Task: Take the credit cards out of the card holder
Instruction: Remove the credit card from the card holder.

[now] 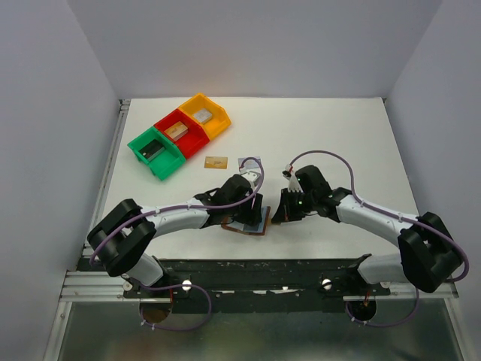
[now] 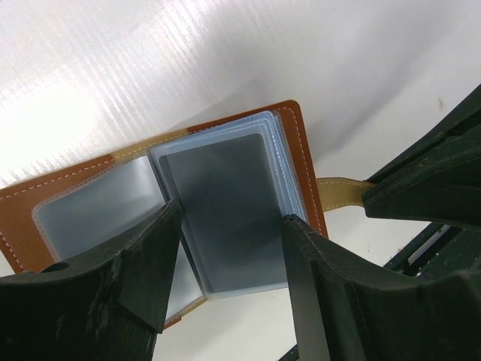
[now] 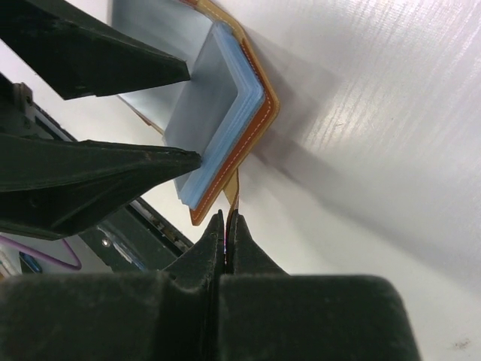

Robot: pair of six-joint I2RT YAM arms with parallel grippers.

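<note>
Sitting in a diagonal row at upper left of the top view: green bin, red bin, yellow bin, near the table's left and back edges; just right of them a gold card and a silvery card lie flat, apart from each other; broad white surface shows behind and right of the arms; left arm reaches inward from lower left, elbow out, wrist angled down; left gripper jaws apart, straddling the sleeve stack, contact unclear; card holder lies open at lower centre, close to the near table edge; a dark card sits in its top sleeve; right arm mirrors from lower right; right gripper pinched closed on the holder's snap tab.
</note>
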